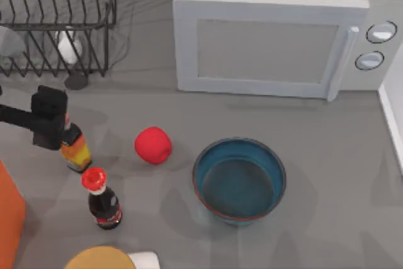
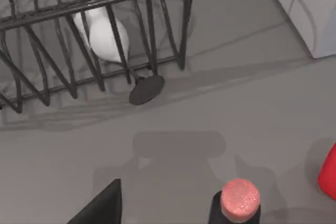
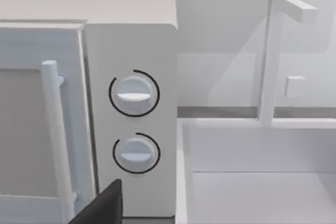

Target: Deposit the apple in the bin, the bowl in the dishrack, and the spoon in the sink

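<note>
1. At the table's left side, my left gripper (image 1: 49, 118) hovers just in front of the dishrack (image 1: 94, 26), above the yellow-labelled bottle (image 1: 74, 148); whether its fingers are open or closed I cannot tell, and nothing can be seen in its hold.
2. Toward the table's right from that gripper lies the apple (image 1: 153, 145), near but apart from it, with the 2 bottles between and in front. It is round, so it has no long axis to line up with. In the left wrist view its red edge (image 2: 328, 174) shows at the frame's border.
3. Judging by position, the left arm is the nearer one to the apple; the right wrist view looks at the microwave's dials (image 3: 134, 94) and the sink (image 3: 262, 182), so the right arm seems to sit off by the table's right side.
4. The bowl (image 1: 238, 179) stands upright to the right of the apple, apart from it, and looks empty.
5. The dishrack holds a white rounded object (image 2: 105, 35) behind its wires, possibly the spoon's bowl; a dark disc (image 2: 146, 88) lies just outside its foot.
6. The sink basin looks bare. The dark cola bottle (image 1: 102, 198) stands near the front-left.
</note>
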You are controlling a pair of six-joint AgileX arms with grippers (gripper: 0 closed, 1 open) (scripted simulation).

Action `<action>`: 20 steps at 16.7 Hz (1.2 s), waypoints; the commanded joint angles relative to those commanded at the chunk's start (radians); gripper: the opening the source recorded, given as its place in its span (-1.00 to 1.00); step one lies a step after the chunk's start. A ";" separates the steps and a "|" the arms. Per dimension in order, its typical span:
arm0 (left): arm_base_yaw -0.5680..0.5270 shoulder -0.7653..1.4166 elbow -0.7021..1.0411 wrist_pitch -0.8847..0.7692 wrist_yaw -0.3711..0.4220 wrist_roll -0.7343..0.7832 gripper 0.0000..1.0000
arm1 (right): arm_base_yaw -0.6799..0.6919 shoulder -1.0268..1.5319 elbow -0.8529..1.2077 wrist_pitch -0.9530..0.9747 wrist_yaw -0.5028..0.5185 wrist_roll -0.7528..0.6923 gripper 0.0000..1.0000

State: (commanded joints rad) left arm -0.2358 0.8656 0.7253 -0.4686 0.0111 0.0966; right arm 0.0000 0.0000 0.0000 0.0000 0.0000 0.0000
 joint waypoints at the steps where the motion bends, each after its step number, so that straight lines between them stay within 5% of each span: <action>1: -0.026 0.110 0.079 -0.058 -0.003 0.015 1.00 | 0.000 0.000 0.000 0.000 0.000 0.000 1.00; 11: -0.247 1.047 0.749 -0.544 -0.015 0.140 1.00 | 0.000 0.000 0.000 0.000 0.000 0.000 1.00; 20: -0.293 1.217 0.897 -0.633 -0.004 0.159 1.00 | 0.000 0.000 0.000 0.000 0.000 0.000 1.00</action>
State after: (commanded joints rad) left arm -0.5293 2.0823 1.6221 -1.1020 0.0068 0.2558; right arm 0.0000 0.0000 0.0000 0.0000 0.0000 0.0000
